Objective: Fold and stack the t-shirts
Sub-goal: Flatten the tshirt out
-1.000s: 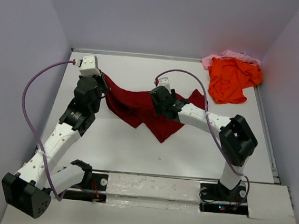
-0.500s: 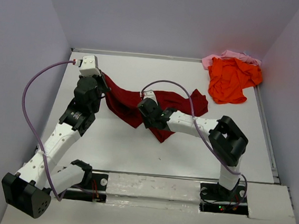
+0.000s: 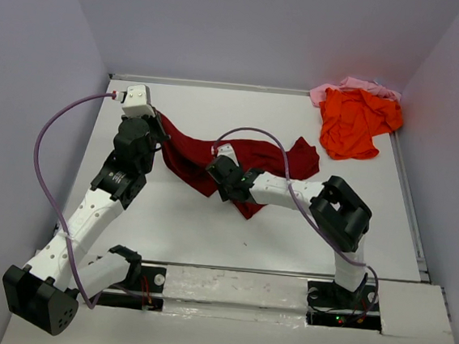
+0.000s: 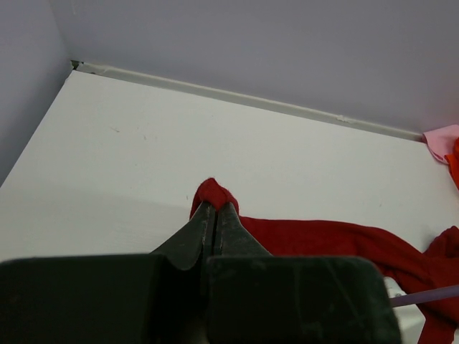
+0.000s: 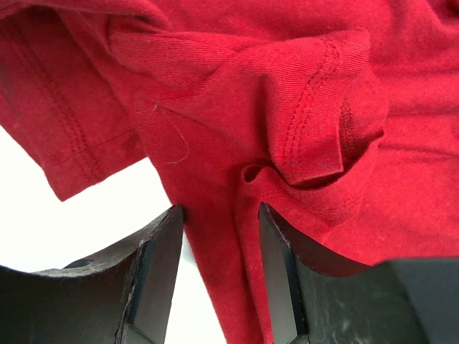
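Observation:
The maroon t-shirt [image 3: 260, 155] lies crumpled across the middle of the table, stretched toward the left. My left gripper [image 3: 159, 129] is shut on its left end, and a small bunch of the maroon t-shirt [image 4: 212, 192] pokes out past the left gripper [image 4: 213, 208]. My right gripper [image 3: 214, 177] is low over the shirt's near edge. In the right wrist view the right gripper [image 5: 219, 215] is open, its jaws either side of a narrow fold of the maroon t-shirt [image 5: 251, 93], with a gap left of the fold. The orange t-shirt [image 3: 350, 123] and pink t-shirt [image 3: 347, 86] are heaped at the back right.
Grey walls close in the table on the left, back and right. A purple cable [image 3: 49, 146] loops beside the left arm, and another purple cable [image 3: 273, 140] arches over the right arm. Bare white table [image 3: 176, 224] shows in front of the shirt.
My right gripper has come down to the maroon t-shirt's near edge and its jaws have narrowed around a fold. The left gripper has held still, shut on the cloth.

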